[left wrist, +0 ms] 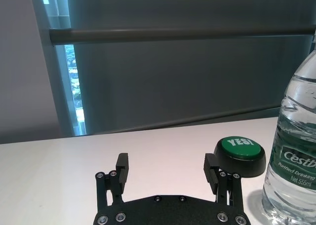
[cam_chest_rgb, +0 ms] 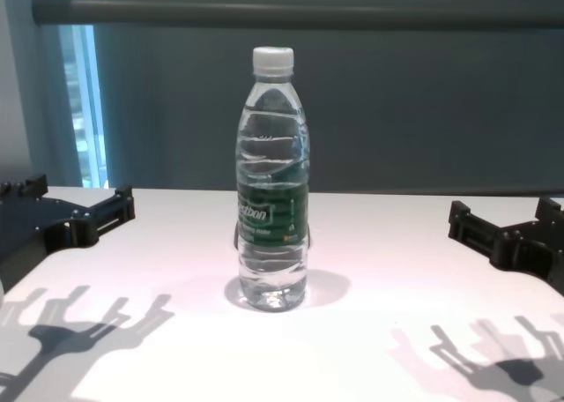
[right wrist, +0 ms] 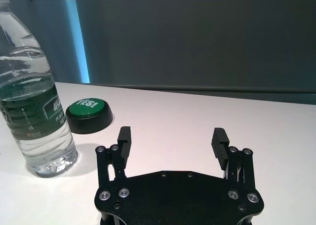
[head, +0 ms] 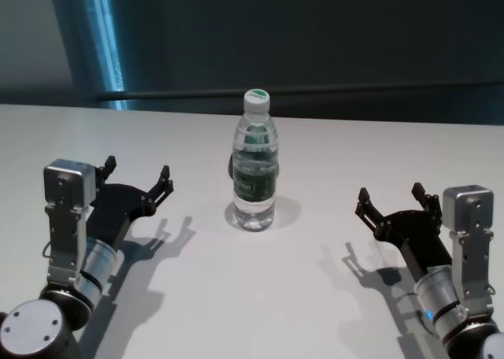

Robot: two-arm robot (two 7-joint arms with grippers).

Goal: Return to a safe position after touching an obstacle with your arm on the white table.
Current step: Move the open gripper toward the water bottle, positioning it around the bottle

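The water bottle (head: 254, 164) is seen standing upright near the middle of the white table (head: 260, 296), its white screw cap (head: 256, 100) at the top and its dark green label band (head: 255, 178) wrapped round the lower half. Water is held in it almost up to the shoulder.

The left gripper (head: 136, 175) is held to the left of the bottle, well apart from it and nearer the robot, just above the tabletop. Its two black fingers (left wrist: 122, 165) are spread wide, and nothing is gripped between them. Its shadow is cast on the table below it.

The right gripper (head: 392, 201) is held to the right of the bottle, likewise well apart from it and nearer the robot. Its fingers (right wrist: 124, 136) are also spread wide, with only bare table seen between them. No contact between either arm and the bottle is shown.

A green push button (left wrist: 240, 155) with a black rounded base and white lettering on its cap is seen in both wrist views. It is placed just behind the bottle, on the far side from the robot, and is almost wholly hidden by the bottle in the head and chest views. Whether it is touched by the bottle cannot be told.

Behind the bottle, past the table's far edge, a dark wall crossed by a grey horizontal rail (cam_chest_rgb: 300, 14) is seen.
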